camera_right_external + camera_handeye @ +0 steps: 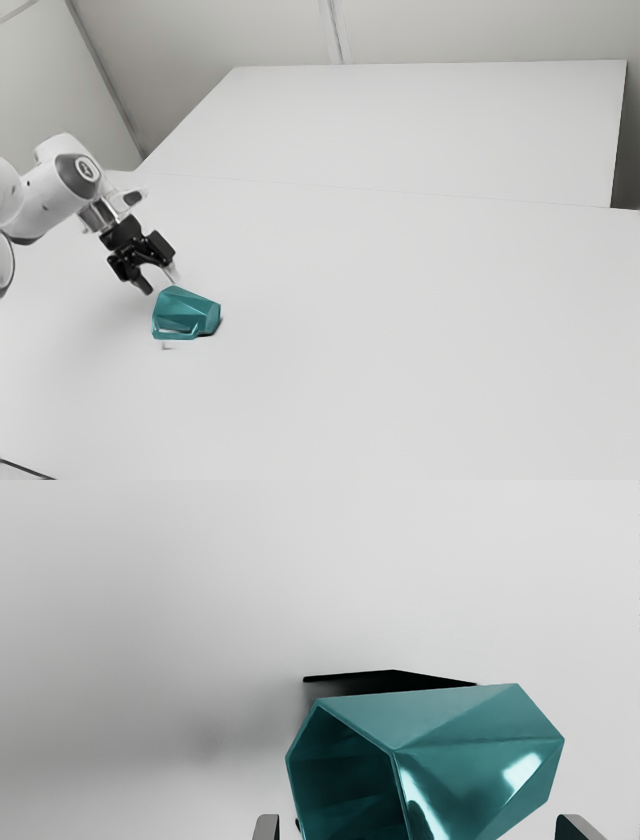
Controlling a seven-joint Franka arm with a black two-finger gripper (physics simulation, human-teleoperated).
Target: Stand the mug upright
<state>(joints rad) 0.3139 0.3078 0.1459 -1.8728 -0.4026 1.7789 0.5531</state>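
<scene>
end effector [159, 280]: spread wide | mug [188, 306]: on its side, near the tips

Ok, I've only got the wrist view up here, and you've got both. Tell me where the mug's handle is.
Observer: In the exterior view the handle is along the side of the mug that faces that camera.
Operator: Now give me the arm. Say which end of the mug it comes in from.
Observer: The arm comes in from the exterior view's left, on the side of the mug's open end.
Operator: Then say which way the base points out there.
Observer: Toward the exterior view's right, away from the arm.
</scene>
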